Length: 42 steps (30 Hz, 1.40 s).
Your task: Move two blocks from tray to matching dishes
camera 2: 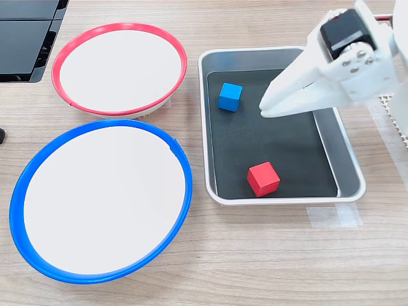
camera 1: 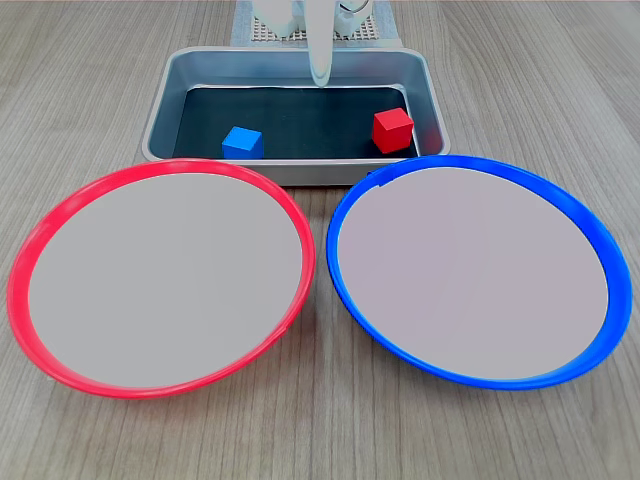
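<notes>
The grey tray [camera 1: 163, 100] [camera 2: 350, 160] holds both blocks on its black floor. The blue block [camera 1: 242, 142] [camera 2: 230, 97] and the red block [camera 1: 392, 130] [camera 2: 263, 179] sit apart. My white gripper [camera 1: 320, 76] [camera 2: 264, 111] hangs above the tray floor, its fingers together with nothing between them. In the second exterior view its tip is to the right of the blue block, not touching it. The red-rimmed dish [camera 1: 38, 232] [camera 2: 116, 27] and the blue-rimmed dish [camera 1: 592, 226] [camera 2: 18, 186] lie side by side beside the tray, both holding nothing.
The arm's white base with a mesh mat [camera 1: 262, 30] [camera 2: 393, 118] stands behind the tray. A dark flat object [camera 2: 25, 38] lies at the second exterior view's top left. Clear tape [camera 2: 331, 217] sticks to the wooden table by the tray.
</notes>
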### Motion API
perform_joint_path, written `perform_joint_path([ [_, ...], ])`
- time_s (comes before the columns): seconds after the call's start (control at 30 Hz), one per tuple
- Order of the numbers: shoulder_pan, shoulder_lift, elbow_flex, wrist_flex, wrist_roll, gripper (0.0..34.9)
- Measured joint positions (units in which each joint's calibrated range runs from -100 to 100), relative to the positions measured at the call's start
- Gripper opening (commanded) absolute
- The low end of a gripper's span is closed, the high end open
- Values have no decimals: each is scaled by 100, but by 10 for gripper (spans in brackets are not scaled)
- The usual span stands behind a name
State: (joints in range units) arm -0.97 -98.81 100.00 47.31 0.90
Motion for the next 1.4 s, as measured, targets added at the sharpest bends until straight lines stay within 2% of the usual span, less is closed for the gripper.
perform_joint_path([
  [0.03, -407, 0, 0, -8, 112, 3],
  [0.13, -522, 759, -399, -57, 220, 5],
  [0.2, -487, 1364, -907, 8, 391, 43],
  [0.27, -451, 2839, -2033, 432, 567, 112],
  [0.3, -416, 3427, -2550, 734, 606, 123],
  [0.33, -460, 4288, -3240, 1117, 640, 154],
  [0.4, -593, 4919, -3630, 1289, 669, 163],
  [0.57, -1035, 6556, -4383, 1452, 806, 156],
  [0.87, -1549, 8014, -5064, 1044, 552, 162],
  [0.97, -1496, 8244, -5227, 954, 498, 172],
  [1.03, -1593, 8355, -5227, 799, 532, 165],
  [1.07, -1602, 8389, -5200, 718, 542, 131],
  [1.13, -1549, 8431, -5136, 546, 557, 4],
  [1.3, -1602, 8431, -5082, 653, 679, 2],
  [1.37, -1646, 8414, -5281, 1166, 806, 2],
  [1.4, -1540, 8303, -5644, 1688, 943, 2],
])
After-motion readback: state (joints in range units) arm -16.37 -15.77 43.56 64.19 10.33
